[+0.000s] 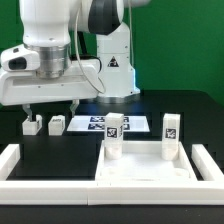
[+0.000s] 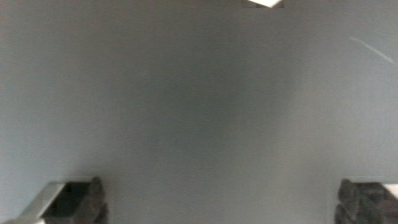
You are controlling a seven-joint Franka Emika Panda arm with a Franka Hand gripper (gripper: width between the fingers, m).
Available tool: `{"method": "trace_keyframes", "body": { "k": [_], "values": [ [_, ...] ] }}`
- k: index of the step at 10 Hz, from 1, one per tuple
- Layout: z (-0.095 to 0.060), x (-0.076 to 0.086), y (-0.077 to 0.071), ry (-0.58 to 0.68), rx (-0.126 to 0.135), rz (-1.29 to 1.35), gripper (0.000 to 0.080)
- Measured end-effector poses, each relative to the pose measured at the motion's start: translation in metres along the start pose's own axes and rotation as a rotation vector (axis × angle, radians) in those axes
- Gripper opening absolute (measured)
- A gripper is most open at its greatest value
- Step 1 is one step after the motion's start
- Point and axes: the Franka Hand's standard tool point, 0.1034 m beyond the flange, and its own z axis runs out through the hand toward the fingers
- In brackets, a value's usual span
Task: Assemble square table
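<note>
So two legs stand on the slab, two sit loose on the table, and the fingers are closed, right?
Not quite: the fingers are open, wide apart with only bare table between them, as the wrist view shows. The rest stands: two legs upright on the slab, two loose legs on the table.

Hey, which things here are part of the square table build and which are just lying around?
Job: square tabletop; two upright legs on it; two loose legs.
Lying about: marker board; white border rail.
</note>
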Motion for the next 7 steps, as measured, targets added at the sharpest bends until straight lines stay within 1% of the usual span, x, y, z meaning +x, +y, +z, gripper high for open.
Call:
{"method": "trace_keyframes", "body": {
  "k": [1, 2, 3, 4, 5, 6, 7],
  "values": [
    [0.0, 0.0, -0.001, 0.003, 0.007, 0.063, 0.0649],
    [0.005, -0.004, 0.0, -0.002, 0.036, 0.172, 0.0649],
    [0.01, -0.012, 0.002, -0.016, 0.063, 0.25, 0.0649],
    [0.013, -0.019, 0.004, -0.036, 0.077, 0.278, 0.0649],
    [0.013, -0.029, 0.006, -0.09, 0.109, 0.271, 0.0649],
    [0.012, -0.03, 0.008, -0.12, 0.124, 0.268, 0.0649],
    [0.015, -0.028, 0.003, -0.106, 0.113, 0.254, 0.0649]
  ]
}}
